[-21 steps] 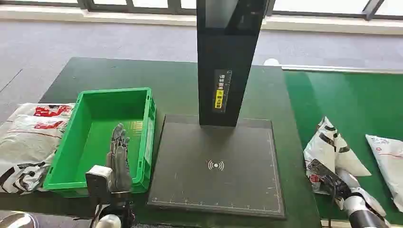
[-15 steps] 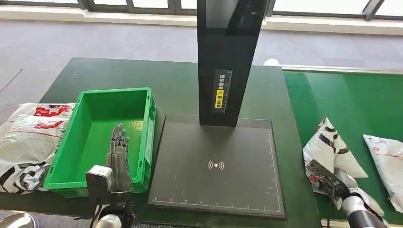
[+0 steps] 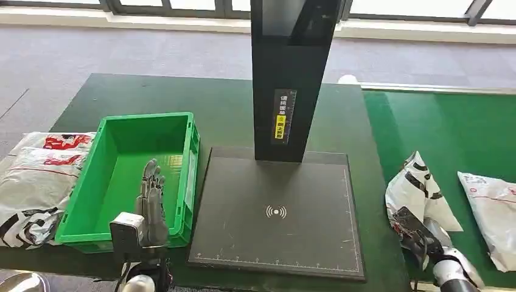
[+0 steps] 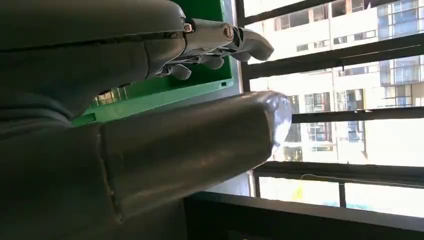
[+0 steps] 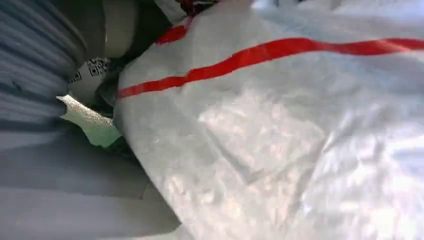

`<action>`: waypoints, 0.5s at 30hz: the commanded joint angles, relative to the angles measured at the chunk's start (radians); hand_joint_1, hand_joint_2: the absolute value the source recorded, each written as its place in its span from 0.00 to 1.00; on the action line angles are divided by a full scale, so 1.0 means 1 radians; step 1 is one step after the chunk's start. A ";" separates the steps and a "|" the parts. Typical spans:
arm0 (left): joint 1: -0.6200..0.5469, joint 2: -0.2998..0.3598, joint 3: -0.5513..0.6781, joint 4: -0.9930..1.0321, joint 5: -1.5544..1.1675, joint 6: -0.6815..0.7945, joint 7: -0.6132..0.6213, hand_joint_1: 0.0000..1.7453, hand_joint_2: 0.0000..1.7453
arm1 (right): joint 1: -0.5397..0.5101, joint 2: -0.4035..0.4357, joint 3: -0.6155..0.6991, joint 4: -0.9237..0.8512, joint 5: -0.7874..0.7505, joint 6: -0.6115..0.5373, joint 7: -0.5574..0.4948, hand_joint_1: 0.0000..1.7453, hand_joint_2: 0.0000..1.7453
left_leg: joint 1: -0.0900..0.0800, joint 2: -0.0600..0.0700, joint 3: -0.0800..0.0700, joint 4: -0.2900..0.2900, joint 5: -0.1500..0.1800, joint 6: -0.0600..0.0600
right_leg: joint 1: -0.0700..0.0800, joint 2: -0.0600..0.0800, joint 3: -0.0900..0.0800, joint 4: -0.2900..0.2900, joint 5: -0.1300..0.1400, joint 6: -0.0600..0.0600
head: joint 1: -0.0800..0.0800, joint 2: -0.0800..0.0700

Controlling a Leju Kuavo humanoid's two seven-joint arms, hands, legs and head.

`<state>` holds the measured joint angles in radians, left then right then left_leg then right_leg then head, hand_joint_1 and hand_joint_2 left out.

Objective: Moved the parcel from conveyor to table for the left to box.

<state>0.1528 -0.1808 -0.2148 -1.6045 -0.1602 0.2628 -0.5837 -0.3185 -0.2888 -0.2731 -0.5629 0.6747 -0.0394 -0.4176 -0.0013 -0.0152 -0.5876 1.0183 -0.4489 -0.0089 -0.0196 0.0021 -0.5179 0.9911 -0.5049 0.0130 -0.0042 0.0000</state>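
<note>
A white parcel (image 3: 420,190) with black and red print lies on the green conveyor (image 3: 450,128) at the right. My right hand (image 3: 418,234) grips its near corner. The right wrist view is close on this parcel (image 5: 280,130), white with a red stripe, pressed against my right hand (image 5: 35,75). My left hand (image 3: 152,198) hovers over the near part of the green box (image 3: 122,121), fingers straight and apart, holding nothing. The left wrist view has the fingers (image 4: 225,40) stretched over the box (image 4: 165,90).
A black scanner plate (image 3: 280,213) with a tall black column (image 3: 289,79) stands mid-table. Another white parcel (image 3: 494,210) lies further right on the conveyor. Stacked parcels (image 3: 33,182) sit left of the box on the dark green table (image 3: 225,109).
My right hand has drawn back toward me with the parcel, which shifted slightly left. The other conveyor parcel also slid left. The left hand has not moved.
</note>
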 commanded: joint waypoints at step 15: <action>-0.003 0.005 -0.008 0.002 -0.030 0.014 0.005 0.00 0.00 | 0.413 0.313 0.129 -1.103 -0.313 -0.243 -0.174 1.00 1.00 | 0.001 0.001 -0.001 -0.001 -0.001 -0.002 | 0.000 -0.001 -0.003 0.000 -0.002 -0.004 | 0.000 0.000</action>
<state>0.1560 -0.1900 -0.2148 -1.6159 -0.1797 0.2789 -0.5833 -0.0152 -0.0638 -0.2739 -1.3792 0.3525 -0.2728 -0.6092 -0.0009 -0.0170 -0.5895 1.0179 -0.4492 -0.0094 -0.0197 0.0001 -0.5197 0.9912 -0.5067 0.0112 -0.0042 -0.0004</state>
